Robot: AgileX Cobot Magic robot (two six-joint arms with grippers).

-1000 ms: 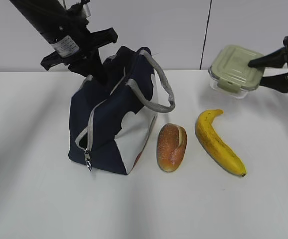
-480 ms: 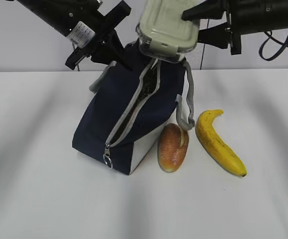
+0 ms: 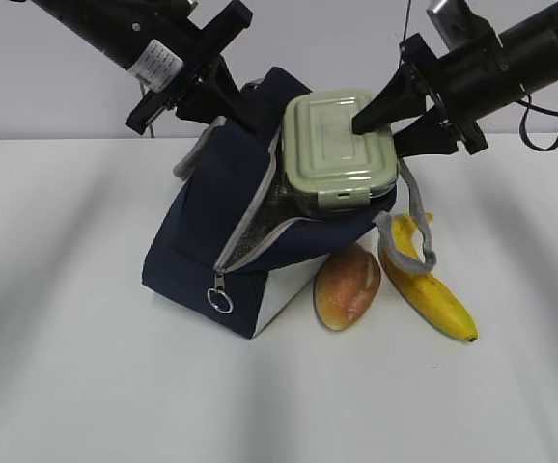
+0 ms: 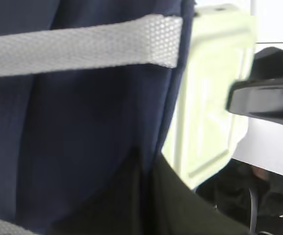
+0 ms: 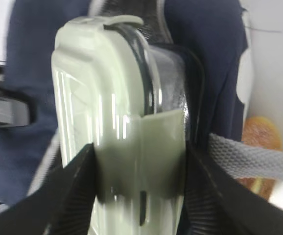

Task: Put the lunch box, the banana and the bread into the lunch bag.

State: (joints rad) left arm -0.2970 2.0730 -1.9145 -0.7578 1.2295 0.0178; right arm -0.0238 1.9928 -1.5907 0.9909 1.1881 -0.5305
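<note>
Exterior view shows one lunch bag (image 3: 250, 241), one lunch box (image 3: 339, 149), one bread (image 3: 347, 286) and one banana (image 3: 432, 285), with two claws, all on a plain white table (image 3: 67, 367) before a pale wall. The right claw (image 3: 380, 121) clamps the lunch box, whose sage lid faces the camera, wedged in the bag's open zippered mouth. The left claw (image 3: 236, 96) pinches the bag's upper edge, tilting the boxy navy fabric. Silvery lining shows inside; grey webbing straps hang loose. The glossy oval roll touches the bag's white side panel; the curved, speckled banana lies just beside it, under a strap.
</note>
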